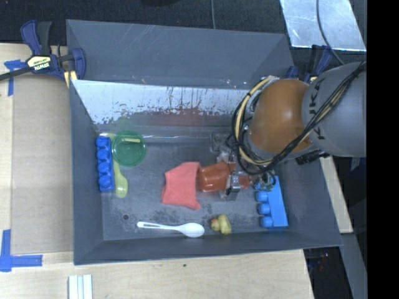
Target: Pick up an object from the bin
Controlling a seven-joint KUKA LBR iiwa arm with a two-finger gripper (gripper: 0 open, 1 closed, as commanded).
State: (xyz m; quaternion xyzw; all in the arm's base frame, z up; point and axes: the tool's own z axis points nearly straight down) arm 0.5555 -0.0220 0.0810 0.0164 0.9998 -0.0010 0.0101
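Observation:
My gripper is low in the bin's right half, under the arm's orange wrist cover. It sits right at an orange-red cup that lies on its side near the bin's middle; some of the cup's red shows on either side of the gripper. A salmon-pink flat piece lies against the cup's left side. A blue studded block lies just right of and below the gripper. A small yellow toy rests on the floor below the cup.
A white plastic spoon lies along the front wall. At the left are a green round cup, a blue studded block and a pale yellow piece. The arm fills the bin's right rear corner.

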